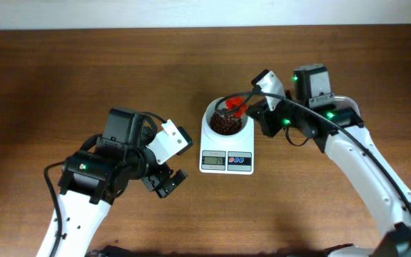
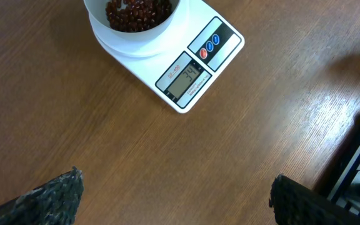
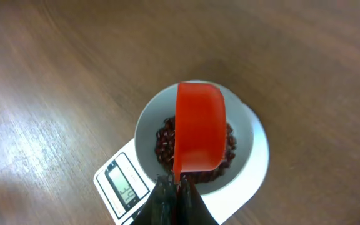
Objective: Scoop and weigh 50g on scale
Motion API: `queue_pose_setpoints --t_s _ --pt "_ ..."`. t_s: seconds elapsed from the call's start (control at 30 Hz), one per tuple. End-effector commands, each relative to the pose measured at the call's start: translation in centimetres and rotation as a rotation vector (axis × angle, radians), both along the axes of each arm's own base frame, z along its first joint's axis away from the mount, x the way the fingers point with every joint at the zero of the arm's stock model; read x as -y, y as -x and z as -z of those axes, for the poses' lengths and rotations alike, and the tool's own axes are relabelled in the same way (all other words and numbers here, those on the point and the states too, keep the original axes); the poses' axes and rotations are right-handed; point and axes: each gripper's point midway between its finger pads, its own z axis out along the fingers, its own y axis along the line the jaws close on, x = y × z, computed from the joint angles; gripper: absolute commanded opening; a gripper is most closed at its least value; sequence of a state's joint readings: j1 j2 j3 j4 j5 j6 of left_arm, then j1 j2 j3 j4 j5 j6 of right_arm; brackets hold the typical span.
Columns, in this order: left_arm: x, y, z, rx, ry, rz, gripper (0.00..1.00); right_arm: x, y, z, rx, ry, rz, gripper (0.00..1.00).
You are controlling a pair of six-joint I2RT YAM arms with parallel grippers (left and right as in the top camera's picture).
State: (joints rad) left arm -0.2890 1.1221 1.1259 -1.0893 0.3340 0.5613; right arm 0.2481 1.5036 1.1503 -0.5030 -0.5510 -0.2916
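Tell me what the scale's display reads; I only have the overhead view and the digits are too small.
Observer: In the left wrist view, the scale display appears to read 34.
Operator: Is the scoop tipped?
Observer: The right wrist view shows the orange-red scoop turned outer-side-up over the beans in the bowl.
Operator: Left gripper holding anything?
Observer: No, the left gripper is open and empty.

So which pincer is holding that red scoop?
The right pincer, shut on the orange-red plastic scoop over the white scale bowl; the left pincer is open, empty.
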Motion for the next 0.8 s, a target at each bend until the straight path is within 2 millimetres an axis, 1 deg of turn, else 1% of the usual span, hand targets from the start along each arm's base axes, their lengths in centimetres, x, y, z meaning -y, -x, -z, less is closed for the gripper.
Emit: queue_pose_setpoints --t_s 0.0,0.03,0.13,0.23,0.53,0.77 --pt "0.2 0.1 -0.1 0.003 0.009 0.020 0.99 0.9 -0.6 -1.8 0.081 0.063 0.043 0.04" --pt "0.2 0.1 -0.1 0.003 0.009 0.020 0.99 0.9 -0.5 -1.6 0.085 0.082 0.037 0.04" --pt "0.2 0.1 -0.1 0.004 0.009 0.020 0.99 0.0 0.2 -1.0 0.111 0.142 -0.022 0.04" --pt "0.2 0.1 -0.1 0.003 0.009 0.020 0.99 0.0 0.1 -0.9 0.129 0.177 -0.011 0.04" --pt "0.2 0.1 -0.1 0.003 0.009 0.020 0.99 0.0 -0.3 -1.1 0.145 0.179 -0.003 0.04" --pt "0.2 0.1 -0.1 0.003 0.009 0.020 0.99 -0.7 0.0 -1.4 0.143 0.144 -0.029 0.04"
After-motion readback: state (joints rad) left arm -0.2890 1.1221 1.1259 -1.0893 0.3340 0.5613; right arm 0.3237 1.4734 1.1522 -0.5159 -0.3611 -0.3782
